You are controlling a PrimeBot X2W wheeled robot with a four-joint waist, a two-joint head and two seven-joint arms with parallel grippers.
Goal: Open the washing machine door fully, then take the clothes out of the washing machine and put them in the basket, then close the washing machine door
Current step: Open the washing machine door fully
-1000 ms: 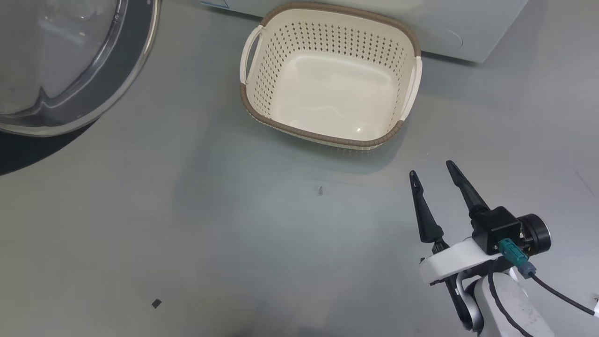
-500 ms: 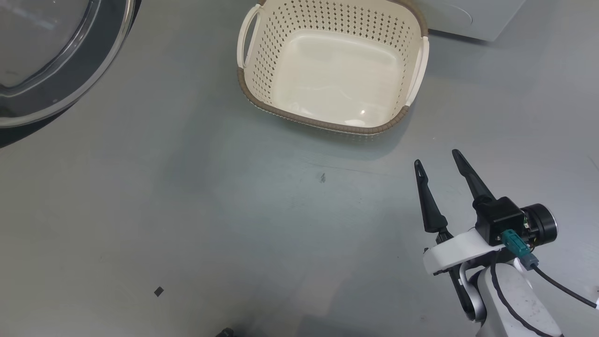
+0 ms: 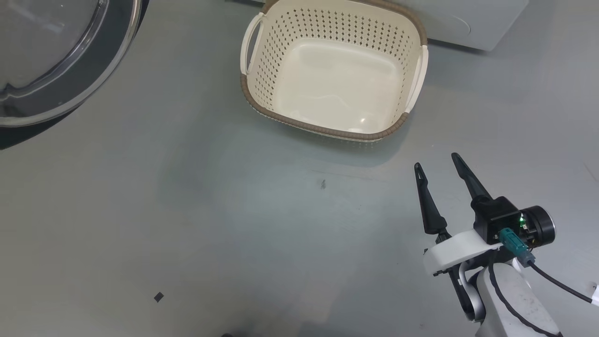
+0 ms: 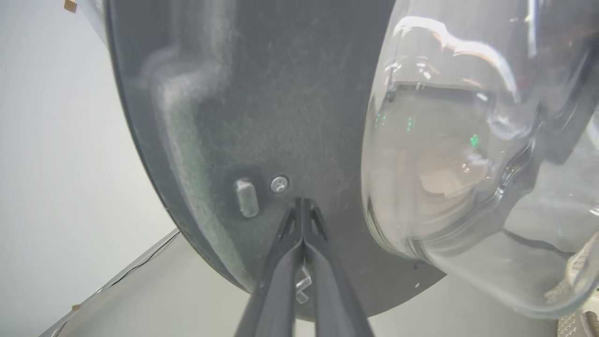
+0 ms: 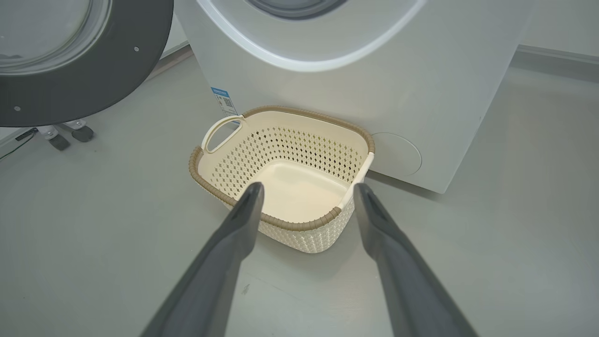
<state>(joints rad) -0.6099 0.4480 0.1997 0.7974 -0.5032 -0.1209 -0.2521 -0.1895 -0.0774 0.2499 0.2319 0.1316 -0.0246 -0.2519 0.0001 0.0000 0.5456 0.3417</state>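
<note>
Empty cream basket [image 3: 327, 35] beside washer [image 3: 458, 23]; door [image 3: 110, 51] open.

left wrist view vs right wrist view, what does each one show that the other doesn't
Left wrist, not right: the shut left pincer pointing at the washing machine door on its dark inner face, beside a screw. Right wrist, not left: the open right pincer, the washing machine front, the empty bottom of the basket. Both: the open door and its glass bowl.
</note>
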